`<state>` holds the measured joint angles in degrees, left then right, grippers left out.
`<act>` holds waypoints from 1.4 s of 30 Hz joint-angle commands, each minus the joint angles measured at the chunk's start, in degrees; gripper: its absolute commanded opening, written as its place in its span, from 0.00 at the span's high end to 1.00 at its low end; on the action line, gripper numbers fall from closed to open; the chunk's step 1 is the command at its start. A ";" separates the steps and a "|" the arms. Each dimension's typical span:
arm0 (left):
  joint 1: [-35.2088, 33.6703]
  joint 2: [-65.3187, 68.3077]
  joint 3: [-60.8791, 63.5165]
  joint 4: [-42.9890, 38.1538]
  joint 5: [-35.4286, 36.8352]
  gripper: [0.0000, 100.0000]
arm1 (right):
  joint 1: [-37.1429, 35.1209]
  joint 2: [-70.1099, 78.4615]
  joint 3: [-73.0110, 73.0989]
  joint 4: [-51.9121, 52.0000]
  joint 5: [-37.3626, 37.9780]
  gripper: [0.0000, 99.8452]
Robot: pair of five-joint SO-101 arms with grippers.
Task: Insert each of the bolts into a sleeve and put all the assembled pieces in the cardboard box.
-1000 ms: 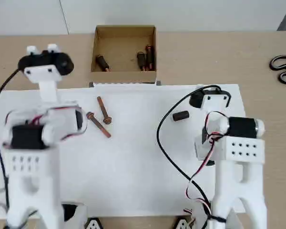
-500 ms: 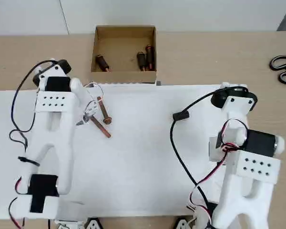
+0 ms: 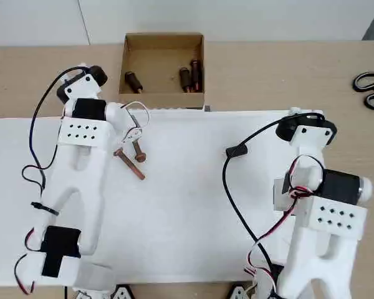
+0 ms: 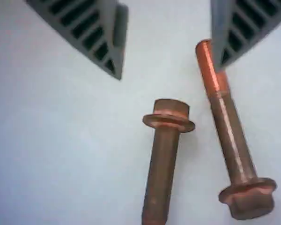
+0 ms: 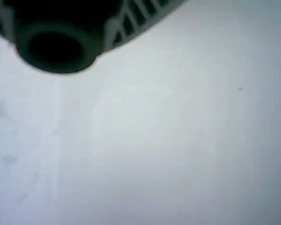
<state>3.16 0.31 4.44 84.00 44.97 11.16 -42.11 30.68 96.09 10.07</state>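
While the high view places them on the white sheet [image 3: 174, 237], the left wrist view shows the first bolt [image 4: 165, 164] and second bolt [image 4: 230, 140] lying apart, heads opposite ways, under the wide-spread left gripper [image 4: 168, 70]. The right wrist view has a black sleeve [image 5: 56, 44] end-on between the right gripper's fingers; I cannot tell its grip. Beyond the sheet, the cardboard box [image 3: 164, 37] and scissors [image 3: 371, 87] rest on the wooden table [image 3: 268, 75].

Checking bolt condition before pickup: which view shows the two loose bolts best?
The left wrist view: both bolts lie close up, heads and shanks distinct, by the open left gripper. The high view shows them small, beside that gripper on the white sheet. The right wrist view faces the black sleeve instead.
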 commanded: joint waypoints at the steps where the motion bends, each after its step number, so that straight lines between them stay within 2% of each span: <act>1: -0.09 -0.18 1.80 -1.93 0.26 0.88 | 0.66 -1.54 -0.26 -0.13 -0.53 1.00; 24: -2.20 -0.09 15.43 -15.38 0.18 0.88 | 0.66 -1.27 -0.26 -0.13 -0.53 1.00; 34: -3.96 11.96 10.86 -14.77 0.26 0.88 | 0.66 -1.54 -0.26 -0.13 -0.53 1.00; 42: -5.98 13.71 6.81 -14.51 0.09 0.88 | 0.66 -1.19 -0.26 -0.13 -0.62 1.00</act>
<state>-0.88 14.02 13.85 69.49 44.88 11.16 -42.11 30.68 96.09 10.07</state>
